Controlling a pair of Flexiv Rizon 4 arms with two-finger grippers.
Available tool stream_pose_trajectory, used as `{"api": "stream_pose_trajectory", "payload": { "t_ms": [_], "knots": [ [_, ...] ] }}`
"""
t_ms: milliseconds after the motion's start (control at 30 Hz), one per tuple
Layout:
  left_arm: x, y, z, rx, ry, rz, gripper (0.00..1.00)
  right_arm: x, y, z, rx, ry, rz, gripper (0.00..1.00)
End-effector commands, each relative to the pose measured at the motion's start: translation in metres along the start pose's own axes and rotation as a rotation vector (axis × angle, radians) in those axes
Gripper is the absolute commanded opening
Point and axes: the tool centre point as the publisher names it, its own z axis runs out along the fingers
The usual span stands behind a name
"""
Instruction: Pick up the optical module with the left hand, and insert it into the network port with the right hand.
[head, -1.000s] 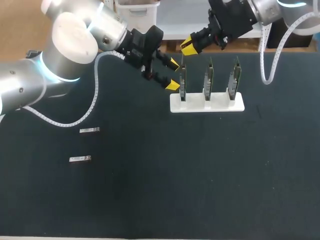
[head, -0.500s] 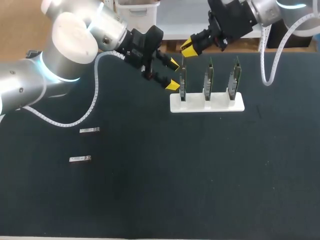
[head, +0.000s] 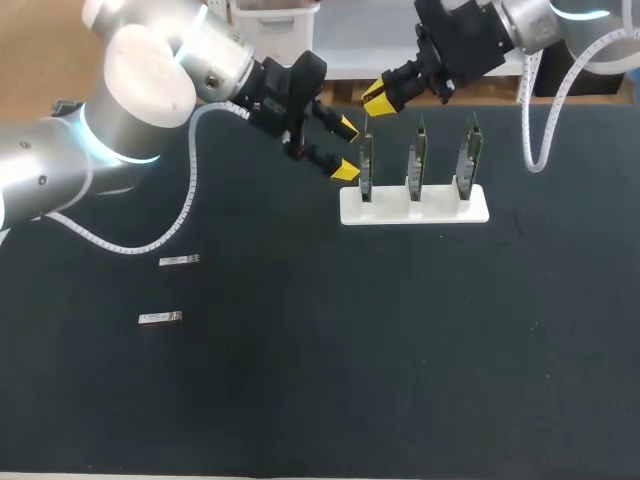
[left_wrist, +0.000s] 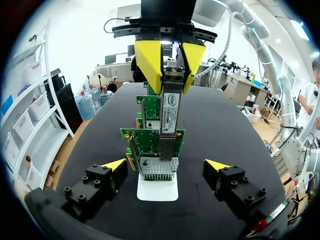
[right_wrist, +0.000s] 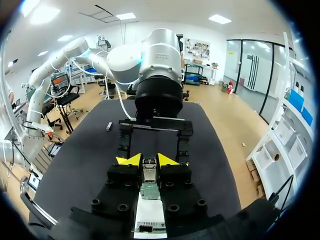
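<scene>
My right gripper (head: 378, 94) hangs over the leftmost of three green network cards (head: 366, 165) and is shut on a silver optical module (left_wrist: 170, 107). The module points down, with its lower end at the card's port cage (left_wrist: 159, 150). In the right wrist view the module (right_wrist: 149, 169) sits between my yellow fingertips (right_wrist: 129, 160), above the card (right_wrist: 149, 190). My left gripper (head: 346, 148) stands open just left of that card with nothing in it. In the left wrist view its fingers (left_wrist: 114, 165) flank the card row without touching.
The cards stand upright in a white holder (head: 415, 208) at the back of the black table. Two more silver modules (head: 179, 261) (head: 160, 319) lie flat at the left. The left arm's white cable (head: 150, 240) loops over the table.
The right gripper with the module has shifted only a touch above the leftmost card. The left arm has kept still.
</scene>
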Motion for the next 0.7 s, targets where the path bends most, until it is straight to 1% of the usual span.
{"api": "stream_pose_trajectory", "payload": {
  "t_ms": [33,400,433,467,500,700],
  "knots": [
    [-0.0003,-0.0006,0.0003,-0.002,0.002,-0.001,1.00,0.0010,0.0016,0.0018,0.005,0.004,0.003,0.00],
    [-0.0003,-0.0006,0.0003,-0.002,0.002,-0.001,1.00,0.0032,0.0006,0.0038,0.004,0.010,0.015,0.00],
    [-0.0003,-0.0006,0.0003,-0.002,0.002,-0.001,1.00,0.0033,0.0006,0.0038,0.006,0.010,0.017,0.03],
    [-0.0003,-0.0006,0.0003,-0.002,0.002,-0.001,1.00,0.0035,0.0003,0.0039,0.008,0.010,0.020,0.48],
    [-0.0003,-0.0006,0.0003,-0.002,0.002,-0.001,1.00,0.0036,0.0002,0.0039,0.008,0.010,0.022,1.00],
    [-0.0003,-0.0006,0.0003,-0.002,0.002,-0.001,1.00,0.0026,0.0005,0.0021,0.005,-0.002,0.030,1.00]
  ]
}}
